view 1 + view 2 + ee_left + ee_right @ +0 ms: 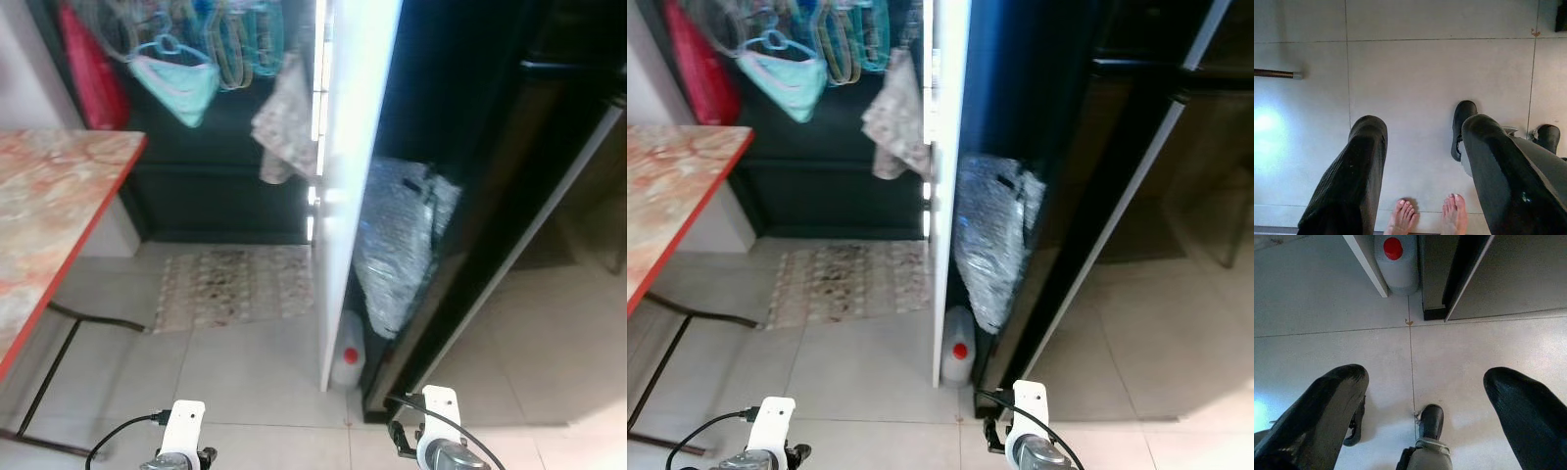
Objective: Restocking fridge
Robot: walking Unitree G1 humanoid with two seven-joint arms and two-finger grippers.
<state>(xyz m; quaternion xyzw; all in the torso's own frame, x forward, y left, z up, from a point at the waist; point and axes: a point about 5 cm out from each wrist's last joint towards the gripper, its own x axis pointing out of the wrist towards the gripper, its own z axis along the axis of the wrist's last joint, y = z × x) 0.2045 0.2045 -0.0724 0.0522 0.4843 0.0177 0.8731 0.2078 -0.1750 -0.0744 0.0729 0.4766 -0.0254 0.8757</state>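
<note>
Both sets of jaws hang spread apart and empty, pointing down at a slant toward the tiled floor (1415,58). The left gripper (1425,166) shows its two black fingers wide, and between them a person's bare feet (1430,215) stand on the tiles right behind the robot. The right gripper (1420,396) is likewise released, fingers splayed, looking down past the robot's own black foot (1431,423) toward a white jug with a red cap (1396,259) parked on the floor.

Out ahead, that jug sits at the foot of a tall white panel (353,176), in the gap beside the dark fridge (490,196). A crinkly silver bag (397,245) fills the shaded space just behind the panel. To the left, a red-edged table (49,206) juts in, a patterned mat (235,284) lies by the far wall, and hangers and cloths (196,59) dangle above.

Nothing is in hand, so this reads as the approach. Done well: square up to the fridge first, keep clear of the table edge on the left, and mind the person close behind before any backward step. Whatever is to be stocked cannot be made out yet.
</note>
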